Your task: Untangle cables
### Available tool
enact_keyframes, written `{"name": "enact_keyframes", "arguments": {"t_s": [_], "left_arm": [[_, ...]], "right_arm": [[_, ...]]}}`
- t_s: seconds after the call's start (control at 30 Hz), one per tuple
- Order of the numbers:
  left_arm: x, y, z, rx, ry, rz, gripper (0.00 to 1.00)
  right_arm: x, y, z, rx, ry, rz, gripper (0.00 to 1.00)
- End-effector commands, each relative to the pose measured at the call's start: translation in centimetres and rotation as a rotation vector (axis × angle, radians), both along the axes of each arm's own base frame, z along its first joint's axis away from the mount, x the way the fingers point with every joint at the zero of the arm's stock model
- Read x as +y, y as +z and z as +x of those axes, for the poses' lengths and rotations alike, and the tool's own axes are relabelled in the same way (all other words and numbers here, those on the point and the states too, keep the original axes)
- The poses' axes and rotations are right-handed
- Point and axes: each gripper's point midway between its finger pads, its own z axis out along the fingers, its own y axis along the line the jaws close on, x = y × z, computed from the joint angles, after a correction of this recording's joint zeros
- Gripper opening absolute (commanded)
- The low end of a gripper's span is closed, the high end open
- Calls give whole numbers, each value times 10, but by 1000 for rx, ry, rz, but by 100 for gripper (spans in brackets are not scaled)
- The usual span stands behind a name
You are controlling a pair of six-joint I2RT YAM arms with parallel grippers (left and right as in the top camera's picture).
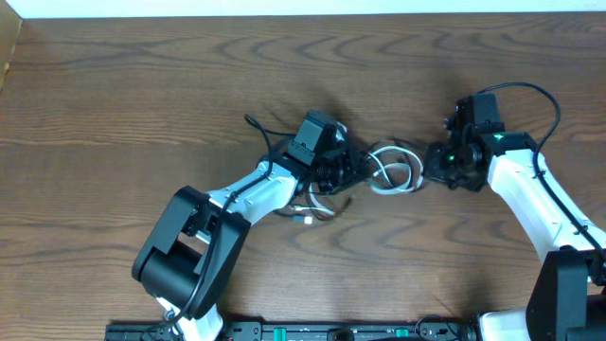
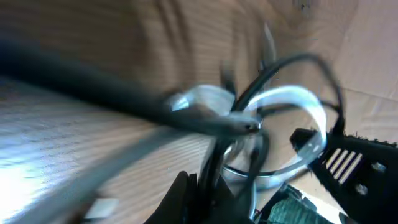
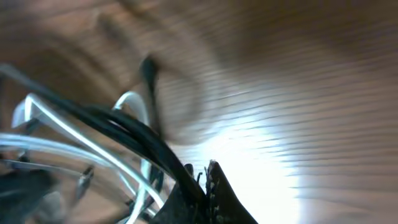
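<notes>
The white cable [image 1: 393, 169] lies in loops at the table's middle, tangled with the thin black cable [image 1: 258, 127]. My left gripper [image 1: 339, 172] is at the left side of the loops and my right gripper [image 1: 434, 167] at the right side. In the left wrist view the left gripper [image 2: 214, 200] is shut on the black cable [image 2: 280, 65], which runs up through the white loop [image 2: 298, 96]. In the right wrist view the right gripper [image 3: 202, 182] is shut on the black cable [image 3: 124, 130], with white cable strands [image 3: 62, 124] beside it. Both wrist views are blurred.
A white plug end [image 1: 309, 219] lies on the wood table [image 1: 142, 85] just below the left arm's wrist. The right arm's thick black wire [image 1: 530, 90] arcs above its wrist. The right gripper's body [image 2: 351, 163] shows in the left wrist view.
</notes>
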Motion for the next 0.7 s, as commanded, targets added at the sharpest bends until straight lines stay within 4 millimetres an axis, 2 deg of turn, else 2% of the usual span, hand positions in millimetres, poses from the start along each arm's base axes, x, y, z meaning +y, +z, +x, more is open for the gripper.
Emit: {"name": "enact_keyframes", "arguments": {"t_s": [0.0, 0.3, 0.37, 0.47, 0.5, 0.53, 0.57, 0.6, 0.67], "left_arm": [[18, 9, 16, -37, 15, -15, 7], [25, 91, 3, -217, -222, -276, 8], [33, 130, -11, -359, -384, -441, 7], [41, 151, -21, -439, -490, -555, 7], [45, 155, -24, -454, -511, -583, 7], [48, 158, -25, -465, -526, -602, 7], [51, 161, -27, -475, -542, -623, 7], [53, 164, -29, -476, -552, -638, 7], [57, 167, -29, -482, -560, -656, 7]], "right_arm": [[-45, 7, 9, -51, -80, -222, 1], [-29, 8, 17, -89, 21, -160, 1], [-19, 7, 22, -111, 105, -131, 1], [-8, 6, 23, -126, 193, -88, 1], [-3, 7, 24, -134, 225, -68, 8], [4, 8, 23, -143, 262, -36, 25], [13, 10, 23, -156, 300, 9, 52], [21, 13, 23, -168, 323, 49, 72], [35, 19, 22, -184, 356, 131, 94]]}}
